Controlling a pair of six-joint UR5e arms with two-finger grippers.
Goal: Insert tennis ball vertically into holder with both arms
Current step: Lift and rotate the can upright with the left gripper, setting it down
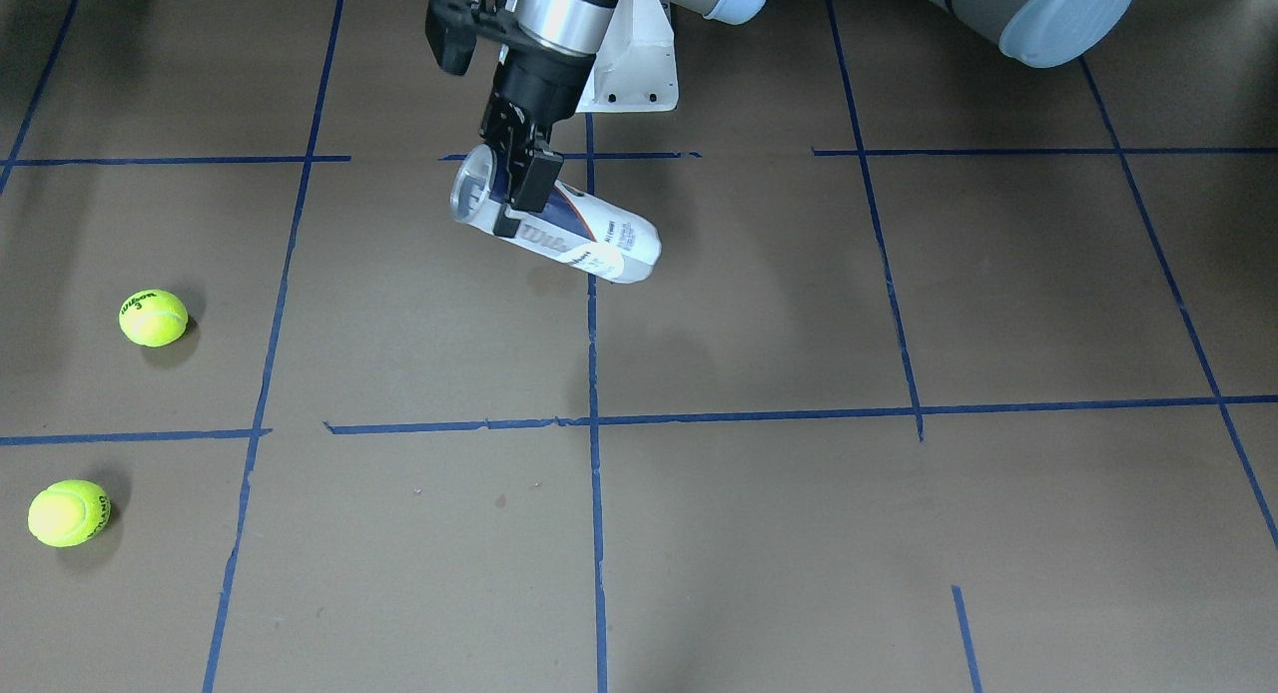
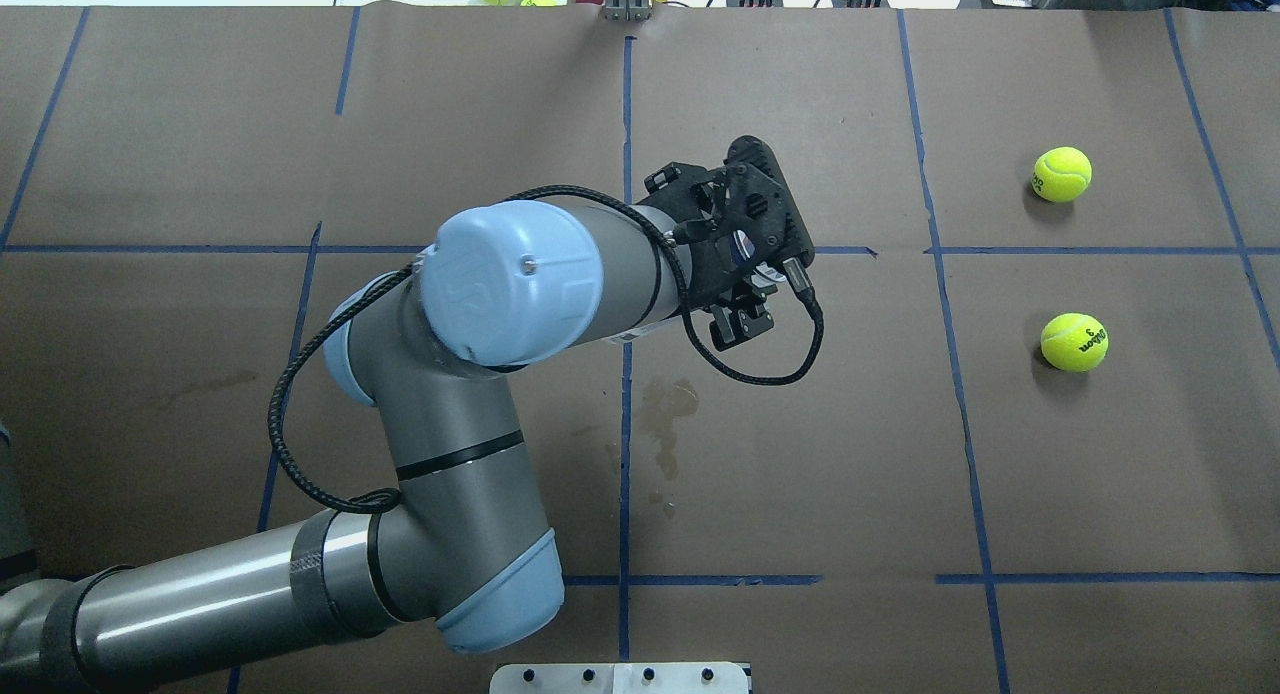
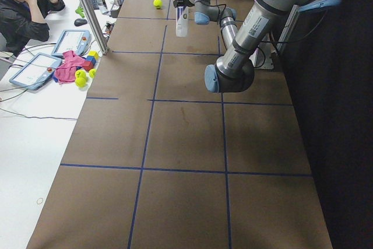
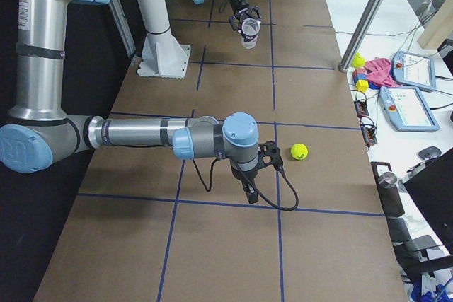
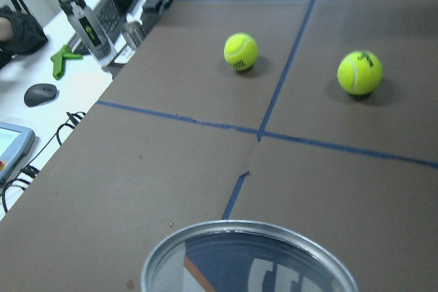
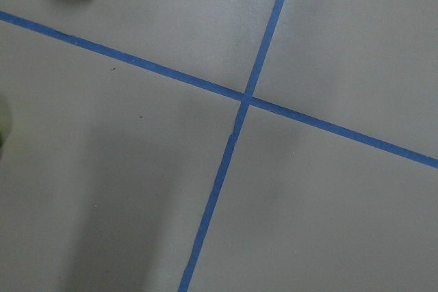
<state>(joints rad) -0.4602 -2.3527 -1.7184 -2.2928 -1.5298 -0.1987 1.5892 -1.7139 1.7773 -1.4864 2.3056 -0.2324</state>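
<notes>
Starting at the left of the front view, two yellow-green balls lie on the brown table (image 1: 799, 533): the ball marked 3 (image 1: 153, 317) and, nearer the camera, the second ball (image 1: 68, 513). Both are well away from the left gripper's jaws, on the side where the can's open end points. Next comes the left gripper (image 1: 521, 199), reaching down from the left arm (image 1: 559, 14). Its jaws are clamped on the can (image 1: 589, 239), close to the open end. The can is clear with a white and dark blue label. It is tilted, with the open end just beside the jaws and the closed end sticking out on their other side. The can does not touch the table. Blue tape lines (image 1: 594, 373) cross the table under it. In the left wrist view, the can's shiny rim fills the bottom and both balls lie far ahead of it. The right gripper (image 4: 250, 190) shows only in the right side view, pointing down, with one ball beside it there. I cannot tell if its jaws are apart or together.
</notes>
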